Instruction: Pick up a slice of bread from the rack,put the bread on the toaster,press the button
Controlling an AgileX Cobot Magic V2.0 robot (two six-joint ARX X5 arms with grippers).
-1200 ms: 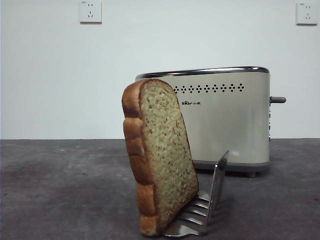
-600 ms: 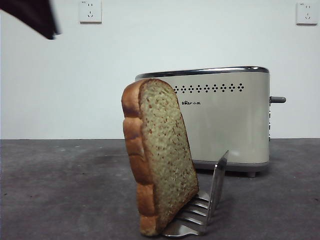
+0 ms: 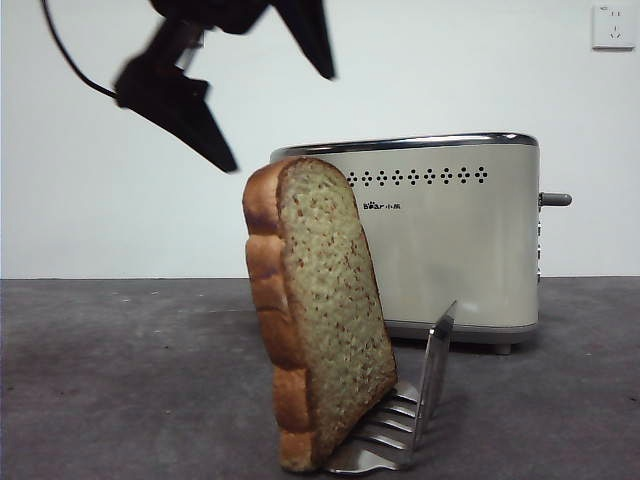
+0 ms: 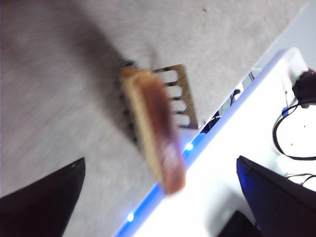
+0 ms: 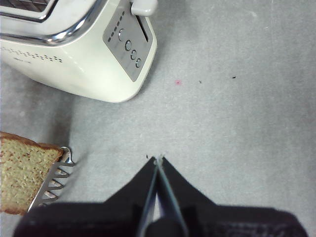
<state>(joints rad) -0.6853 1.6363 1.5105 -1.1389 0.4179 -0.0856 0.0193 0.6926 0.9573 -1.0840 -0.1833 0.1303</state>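
The slice of bread (image 3: 325, 320) stands upright, leaning in the steel rack (image 3: 425, 395) near the table's front. Behind it is the cream toaster (image 3: 450, 240), with its button (image 3: 556, 199) sticking out at the right end. My left gripper (image 3: 280, 120) hangs open above the bread's top, apart from it. In the left wrist view the bread (image 4: 153, 133) and rack (image 4: 177, 96) lie between the wide jaws of that gripper (image 4: 160, 160). My right gripper (image 5: 158, 160) is shut and empty over bare table, near the toaster (image 5: 74, 54), its button (image 5: 143, 6) and the bread (image 5: 24, 173).
A dark grey table (image 3: 130, 380) runs to a white wall with two outlets (image 3: 613, 27). The table's front edge with blue lights (image 4: 187, 146) lies close beside the rack. A black cable (image 3: 65, 60) trails from the left arm.
The left arm has swung in from the top left corner, rightward and down, and now hangs above the bread. Bread, rack and toaster have not moved.
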